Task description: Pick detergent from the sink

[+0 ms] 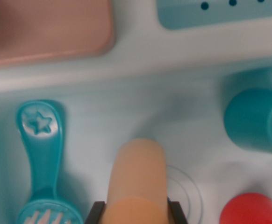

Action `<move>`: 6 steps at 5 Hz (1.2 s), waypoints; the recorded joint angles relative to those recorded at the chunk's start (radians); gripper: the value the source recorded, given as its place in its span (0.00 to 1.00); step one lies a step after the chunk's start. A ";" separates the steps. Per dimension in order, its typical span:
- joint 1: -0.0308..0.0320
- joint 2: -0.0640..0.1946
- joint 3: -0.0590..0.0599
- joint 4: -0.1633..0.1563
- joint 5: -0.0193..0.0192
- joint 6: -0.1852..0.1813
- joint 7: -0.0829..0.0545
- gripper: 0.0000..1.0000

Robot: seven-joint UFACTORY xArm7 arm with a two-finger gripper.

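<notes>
The detergent (137, 177) is a peach-orange bottle at the bottom centre of the wrist view, reaching up from the lower edge over the pale sink floor (108, 116). My gripper (136, 211) is shut on it. One black finger (95, 212) presses on its left side and the other on its right, and only their tips show. The bottle's lower part is cut off by the frame. Whether it touches the sink floor cannot be told.
A teal brush (41, 154) with a star on its handle lies at the left. A teal cup (257, 120) lies at the right and a red object (253, 210) at the bottom right. The round drain (192, 186) sits beside the bottle. Beyond the sink rim are a pink tray (47, 28) and a teal rack (220, 11).
</notes>
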 joint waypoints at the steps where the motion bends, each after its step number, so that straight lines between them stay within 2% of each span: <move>1: 0.0000 0.000 0.000 0.000 0.0000 0.000 0.000 1.00; 2: 0.0001 -0.008 0.000 0.018 -0.0011 0.026 0.001 1.00; 3: 0.0001 -0.008 0.000 0.018 -0.0011 0.026 0.001 1.00; 4: 0.0003 -0.018 0.000 0.040 -0.0024 0.057 0.002 1.00; 5: 0.0003 -0.018 0.000 0.040 -0.0024 0.057 0.002 1.00; 6: 0.0004 -0.029 0.000 0.065 -0.0039 0.093 0.004 1.00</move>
